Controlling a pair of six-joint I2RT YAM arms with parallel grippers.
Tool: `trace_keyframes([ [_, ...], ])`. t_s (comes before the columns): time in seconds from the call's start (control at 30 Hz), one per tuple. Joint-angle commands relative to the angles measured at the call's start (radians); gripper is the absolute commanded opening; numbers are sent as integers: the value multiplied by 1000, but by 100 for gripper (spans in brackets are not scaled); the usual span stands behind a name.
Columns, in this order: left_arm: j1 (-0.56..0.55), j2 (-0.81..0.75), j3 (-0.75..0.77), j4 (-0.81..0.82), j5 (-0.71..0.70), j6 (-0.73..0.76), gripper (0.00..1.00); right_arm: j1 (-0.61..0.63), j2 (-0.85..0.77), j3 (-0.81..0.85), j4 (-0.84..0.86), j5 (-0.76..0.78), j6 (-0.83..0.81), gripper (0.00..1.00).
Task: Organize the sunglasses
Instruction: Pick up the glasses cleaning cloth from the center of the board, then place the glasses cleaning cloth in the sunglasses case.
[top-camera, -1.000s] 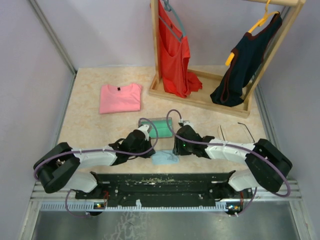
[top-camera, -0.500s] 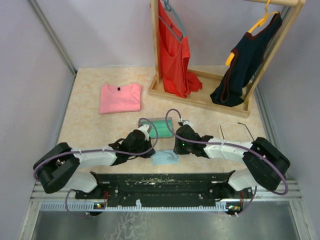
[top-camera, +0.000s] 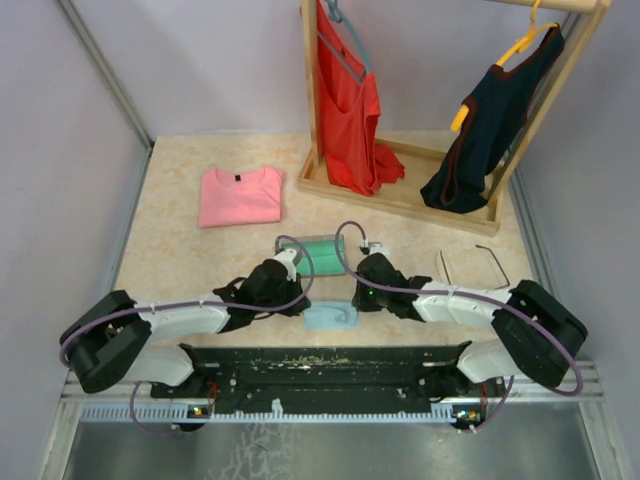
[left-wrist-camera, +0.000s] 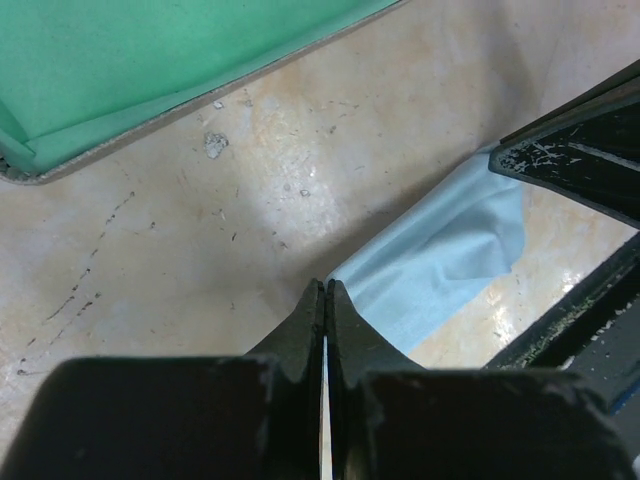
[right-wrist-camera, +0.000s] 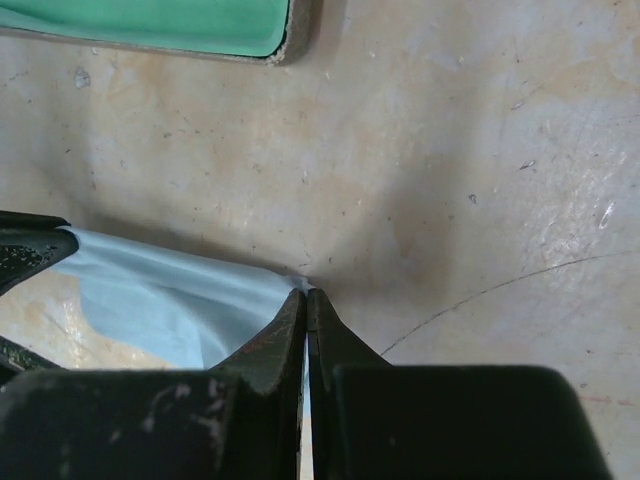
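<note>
The desk (top-camera: 200, 270) is beige stone. A wooden rack (top-camera: 311, 90) stands at its far right corner, with a red top (top-camera: 345, 110) hanging at one end and a dark top (top-camera: 480, 140) at the other. A folded pink T-shirt (top-camera: 240, 195) lies toward the far left corner.

In the middle of the desk the case (top-camera: 322, 252) lies open, its green lining up. Just nearer, by the middle of the near edge, lies the light blue cloth (top-camera: 330, 318).

The left hand (left-wrist-camera: 325, 288) is clenched on the cloth's left side, and the right hand (right-wrist-camera: 305, 296) is clenched on its right corner. A pale sliver of cloth shows between each pair of fingers.

The sunglasses (top-camera: 465, 265) lie toward the right edge, well apart from the case, beside the right arm and untouched by either hand.
</note>
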Motion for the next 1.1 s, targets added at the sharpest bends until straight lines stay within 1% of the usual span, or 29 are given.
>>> trace_keyframes([
  [0.0, 4, -77, -19, -10, 6, 13, 0, -6, -88, -29, 64, -3, -35, 0],
  [0.2, 5, -149, -33, -35, -31, 34, 0, -6, -208, -86, 122, -6, -53, 0],
  [0.33, 5, -149, -34, -41, -43, 39, 0, -6, -226, -94, 165, -23, -72, 0],
  [0.63, 4, -161, -39, -61, -106, 35, 0, -6, -175, -48, 191, 32, -106, 0],
  [0.9, 17, -137, -26, -49, -221, 36, 0, -7, -50, 35, 239, 54, -124, 0],
  [1.07, 51, -95, 11, -30, -266, 79, 0, -21, 7, 78, 264, 74, -129, 0],
])
